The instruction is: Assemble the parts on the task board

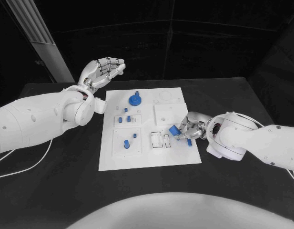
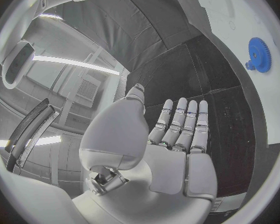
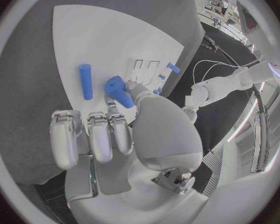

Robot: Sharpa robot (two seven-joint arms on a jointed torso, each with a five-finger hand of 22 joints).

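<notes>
We're looking at a robotics lab or test cell: a black table (image 1: 64,191) ringed by dark curtain walls (image 1: 188,43), a white task board (image 1: 147,152) laid out for trials, ceiling strip lights (image 2: 77,64) overhead, cables (image 1: 23,164) trailing across the tabletop.

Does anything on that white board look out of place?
One blue peg lies flat on the task board near its right edge, beside the right hand, which holds another blue part. Other parts stand upright.

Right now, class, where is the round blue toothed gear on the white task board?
In the head view the round blue toothed gear stands near the far edge of the white task board, on its left half, close below the raised left hand.
</notes>
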